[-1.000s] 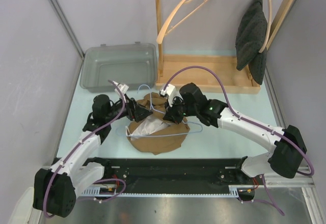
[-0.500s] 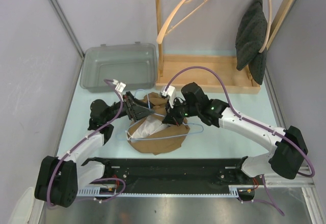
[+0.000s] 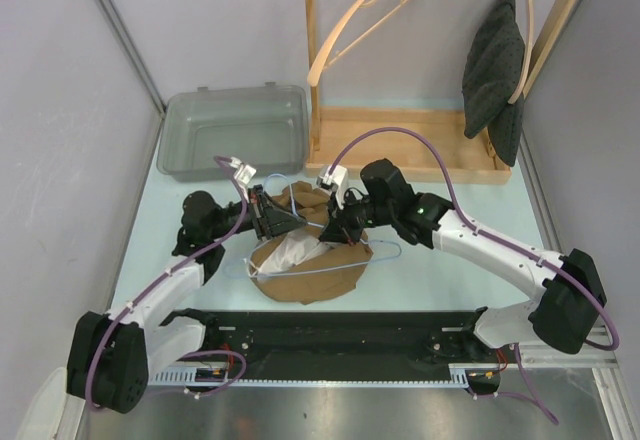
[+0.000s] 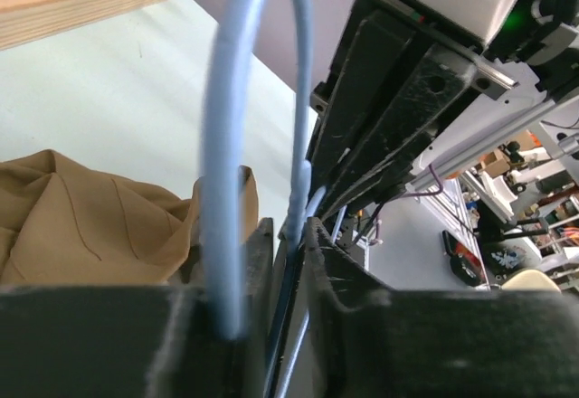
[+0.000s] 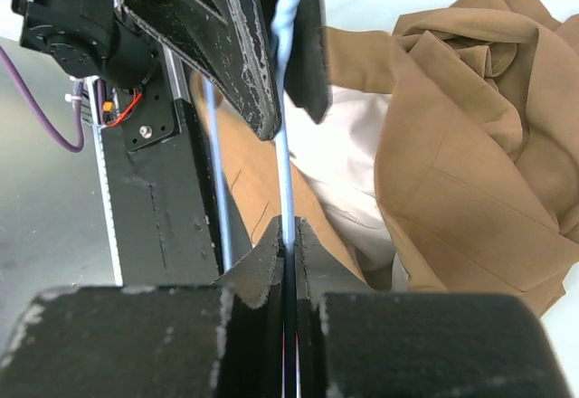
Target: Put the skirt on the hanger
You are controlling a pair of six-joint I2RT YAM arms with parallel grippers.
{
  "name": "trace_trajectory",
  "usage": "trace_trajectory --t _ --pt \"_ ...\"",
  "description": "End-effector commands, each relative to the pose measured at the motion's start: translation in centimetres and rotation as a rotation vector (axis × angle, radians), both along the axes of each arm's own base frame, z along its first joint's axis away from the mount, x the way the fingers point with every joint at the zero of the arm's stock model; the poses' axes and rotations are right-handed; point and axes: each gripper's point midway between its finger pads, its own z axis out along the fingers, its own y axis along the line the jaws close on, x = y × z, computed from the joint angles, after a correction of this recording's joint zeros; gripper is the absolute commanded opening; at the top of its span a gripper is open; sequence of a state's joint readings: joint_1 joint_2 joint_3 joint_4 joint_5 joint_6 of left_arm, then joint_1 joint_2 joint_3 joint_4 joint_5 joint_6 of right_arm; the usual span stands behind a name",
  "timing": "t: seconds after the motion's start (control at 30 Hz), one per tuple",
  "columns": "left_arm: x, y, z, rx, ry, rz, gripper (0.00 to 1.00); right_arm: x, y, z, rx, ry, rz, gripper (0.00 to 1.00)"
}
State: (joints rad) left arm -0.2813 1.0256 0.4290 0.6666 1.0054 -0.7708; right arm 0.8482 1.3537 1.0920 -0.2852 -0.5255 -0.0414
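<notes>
Skirt (image 3: 320, 282) lay crumpled on worktop (image 3: 440, 260) between arms, not yet on hanger (image 5: 286, 172). Right claw (image 5: 288, 244) pinched hanger wire; left claw (image 4: 288, 231) narrow around same wire, grip unclear. Next, likely: thread hanger into waistband.

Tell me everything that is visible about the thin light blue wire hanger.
The thin light blue wire hanger is a slim, smooth rod, seemingly coated wire, with a rounded hook and a wide loop below. It spreads low over the brown fabric skirt. The right hand is shut on one straight run of it. The left hand has its fingers narrowly either side of the wire below the hook; a firm pinch cannot be confirmed.
</notes>
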Motion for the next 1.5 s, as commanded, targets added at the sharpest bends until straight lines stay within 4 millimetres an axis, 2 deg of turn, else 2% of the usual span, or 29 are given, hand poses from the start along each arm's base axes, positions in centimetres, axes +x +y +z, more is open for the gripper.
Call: trace_trajectory --t 0.0,0.07,0.17,0.2,0.23,0.27,0.37,0.43,0.5,0.53,0.57,0.6,0.63,0.73,0.83,0.93,1.03,1.07,1.27,1.37,1.47 --pt "0.6 -0.1 1.5 0.024 -0.106 0.033 0.10 -0.2 1.4 2.6 0.105 -0.028 0.037 0.00" --pt "1.0 0.2 1.7 0.035 -0.122 0.069 0.00 -0.1 1.4 2.4 0.099 -0.022 0.028 0.00" --pt "1.8 0.6 1.7 0.063 -0.135 0.121 0.00 0.6 1.2 1.7 0.074 0.005 -0.031 0.00" --pt "2.3 0.9 1.7 0.078 -0.125 0.160 0.00 0.9 1.1 1.6 0.067 0.009 -0.052 0.05" --pt "2.5 1.1 1.6 0.094 -0.148 0.179 0.00 1.2 0.9 1.5 0.061 0.011 -0.074 0.14" --pt "2.8 1.2 1.8 0.102 -0.157 0.200 0.00 1.7 0.5 1.5 0.051 0.010 -0.120 0.32" --pt "3.7 2.1 1.8 0.129 -0.175 0.288 0.00 3.3 -0.4 1.5 0.032 0.002 -0.230 0.55" --pt "4.3 2.8 2.1 0.147 -0.192 0.347 0.00 4.1 -1.4 2.4 0.042 -0.011 -0.295 0.62" --pt "4.8 3.4 2.5 0.155 -0.208 0.395 0.00 5.2 -3.2 3.0 0.032 -0.014 -0.413 0.66" --pt "5.0 3.6 2.5 0.159 -0.207 0.418 0.00 5.4 -4.2 2.6 0.004 -0.001 -0.457 0.68" --pt "5.1 3.8 2.7 0.159 -0.212 0.429 0.00 6.0 -5.4 2.5 -0.019 -0.003 -0.517 0.69" --pt "5.2 4.0 2.8 0.162 -0.219 0.446 0.00 5.8 -6.1 2.4 -0.029 0.011 -0.545 0.69" --pt "5.5 4.4 3.1 0.161 -0.221 0.481 0.00 5.8 -7.4 1.4 -0.085 0.024 -0.597 0.69" --pt "5.9 5.0 3.4 0.167 -0.237 0.523 0.00 4.6 -9.4 0.0 -0.166 0.093 -0.660 0.69" --pt "6.1 5.2 3.8 0.172 -0.252 0.543 0.00 3.0 -10.2 -0.9 -0.213 0.159 -0.673 0.69" --pt "6.2 5.2 4.0 0.170 -0.257 0.543 0.00 1.9 -9.6 -1.7 -0.237 0.201 -0.645 0.69" --pt "6.3 5.0 4.2 0.165 -0.265 0.530 0.00 1.9 -8.6 -2.5 -0.246 0.219 -0.635 0.68" --pt "6.2 4.8 4.4 0.160 -0.269 0.522 0.00 2.0 -8.3 -3.3 -0.263 0.233 -0.636 0.66" --pt "6.1 4.7 4.6 0.158 -0.276 0.510 0.00 4.0 -6.8 -5.3 -0.270 0.247 -0.681 0.59" --pt "6.2 4.8 4.5 0.159 -0.276 0.518 0.00 5.6 -7.0 -5.8 -0.268 0.236 -0.756 0.56" --pt "6.2 4.9 4.4 0.161 -0.274 0.525 0.00 6.3 -7.4 -6.3 -0.276 0.239 -0.807 0.53"
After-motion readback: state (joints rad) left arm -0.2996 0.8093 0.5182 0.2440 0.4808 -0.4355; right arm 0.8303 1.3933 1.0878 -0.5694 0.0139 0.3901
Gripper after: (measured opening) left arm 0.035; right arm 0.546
